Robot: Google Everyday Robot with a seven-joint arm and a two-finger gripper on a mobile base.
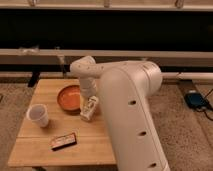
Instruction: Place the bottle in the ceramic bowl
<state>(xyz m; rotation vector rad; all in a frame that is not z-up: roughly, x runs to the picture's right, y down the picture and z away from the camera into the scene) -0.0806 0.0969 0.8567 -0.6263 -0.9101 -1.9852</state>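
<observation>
The bottle (88, 111) is on the wooden table (47, 89), just beside the right rim of the ceramic bowl (69, 97), and it is not inside the bowl. It is a small whitish, boxy bottle and it lies on its side, with its far end pointing to the right. On its front there are some faint dark marks, perhaps a label, but no word or brand can be read.

The gripper (90, 100) is directly above the bottle, at its far end, and it hangs down from the big white arm (127, 110) that fills the middle and right of the view. Whether the gripper is pinching the bottle or only stands over it, I cannot tell, because the wrist covers this place.

The bowl is shallow, round and orange-brown, and I see nothing lying in it. To the left of it, near the table's left edge, stands a white cup (38, 115), upright and well apart from the bottle. Nearer to the front edge lies a flat rectangular block (63, 142), dark at the sides and pale on top; if there is writing on it, it is not readable.

On the carpet at the right lies a blue object (197, 100)
</observation>
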